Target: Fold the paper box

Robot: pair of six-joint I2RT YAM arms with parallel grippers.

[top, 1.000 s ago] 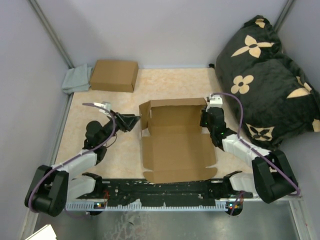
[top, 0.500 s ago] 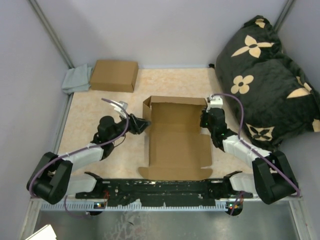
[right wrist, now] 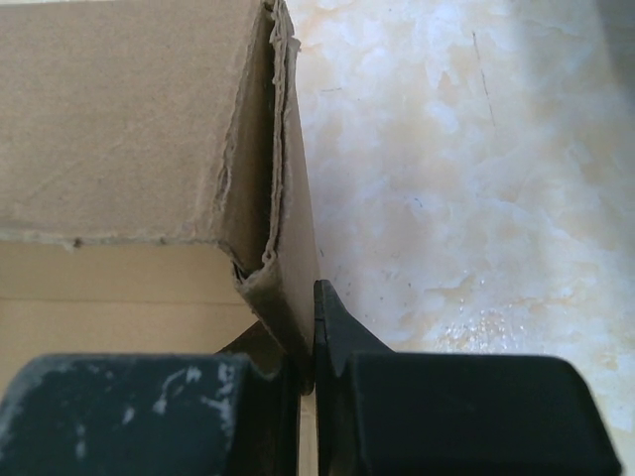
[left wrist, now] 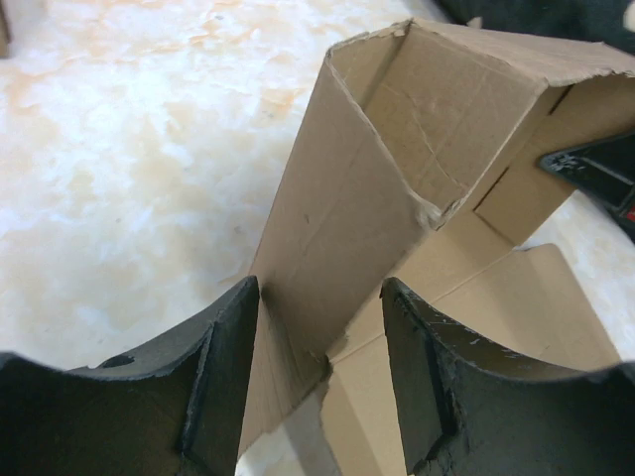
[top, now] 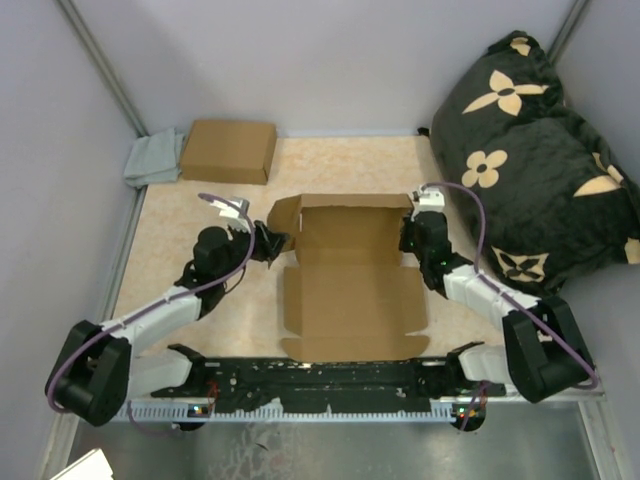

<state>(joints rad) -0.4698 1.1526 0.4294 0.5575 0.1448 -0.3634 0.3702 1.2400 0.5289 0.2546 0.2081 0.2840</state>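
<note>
The paper box [top: 350, 290] lies open in the middle of the table, its back wall and side flaps raised. My left gripper [top: 273, 241] is open at the box's back left corner. In the left wrist view [left wrist: 319, 332] the upright left flap [left wrist: 337, 218] stands between the two fingers [left wrist: 223, 367] without being pinched. My right gripper [top: 410, 237] is shut on the box's right side wall. In the right wrist view [right wrist: 314, 332] the jaws pinch the cardboard wall [right wrist: 293, 248] near its folded corner.
A smooth closed brown carton [top: 230, 150] and a grey cloth [top: 152, 160] lie at the back left. A black flower-patterned cushion [top: 540, 150] fills the right side. A black rail [top: 320, 375] runs along the near edge. Grey walls enclose the table.
My left gripper has come down a little at the box's left corner flap, which now stands between its fingers. The box has shifted slightly. My right gripper has kept its hold.
</note>
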